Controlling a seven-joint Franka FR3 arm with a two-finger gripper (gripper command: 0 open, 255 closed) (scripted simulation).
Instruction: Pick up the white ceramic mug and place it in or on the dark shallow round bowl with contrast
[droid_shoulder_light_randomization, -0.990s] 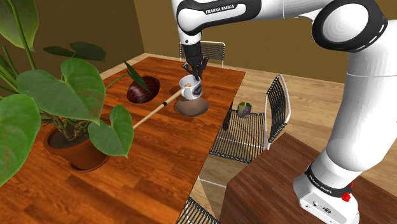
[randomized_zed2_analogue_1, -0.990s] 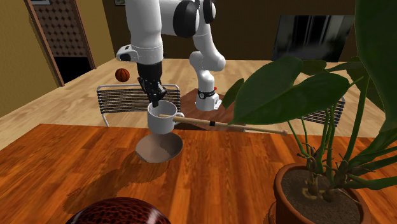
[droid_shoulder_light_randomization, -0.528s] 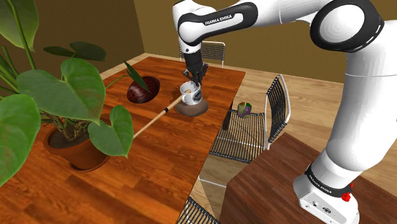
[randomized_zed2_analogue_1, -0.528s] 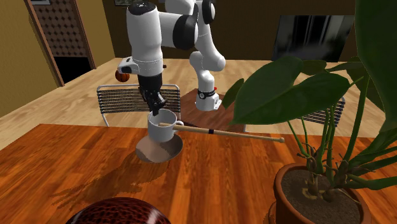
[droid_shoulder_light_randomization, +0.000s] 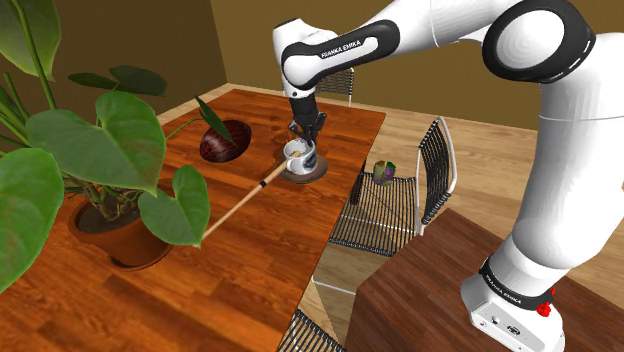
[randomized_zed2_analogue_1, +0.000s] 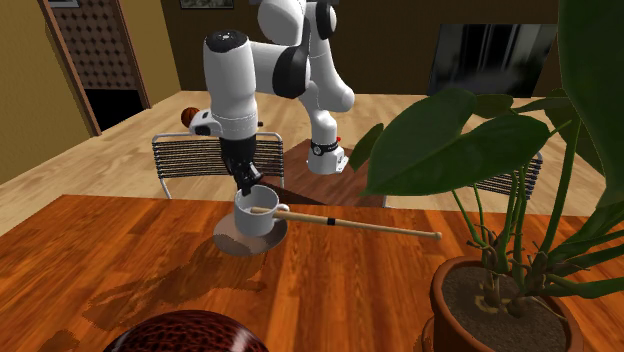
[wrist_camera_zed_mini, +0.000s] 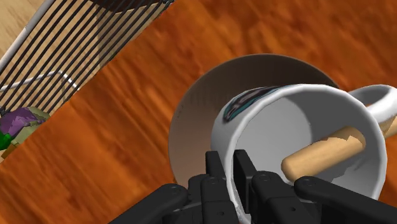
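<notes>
the claw (droid_shoulder_light_randomization: 304, 141) is clenched on the near wall of the white mug (droid_shoulder_light_randomization: 298, 154), one finger inside the rim and one outside, as the wrist view shows plainly where the claw (wrist_camera_zed_mini: 229, 163) pinches the mug (wrist_camera_zed_mini: 273, 121). the mug hangs directly below the claw, upright or nearly so, and right under it sits the shallow brown bowl (droid_shoulder_light_randomization: 311, 173) on the wooden tabletop (droid_shoulder_light_randomization: 250, 260). from the second exterior view the mug (randomized_zed2_analogue_1: 255, 213) looks to be down inside the bowl (randomized_zed2_analogue_1: 228, 241), though i can't tell whether its base is truly touching or a shade above. a long wooden stick (randomized_zed2_analogue_1: 370, 227) leans in the mug and pokes out well past the claw over the tabletop, away from the wire chair (droid_shoulder_light_randomization: 390, 200) that stands beyond the table edge. i'd judge this to be the placing step, nearly finished. the next move calls for settling the mug the last bit if it isn't seated, then spreading the fingers and lifting straight up, so that the inside finger doesn't drag the rim or nudge the stick and tip the mug off the bowl.
</notes>
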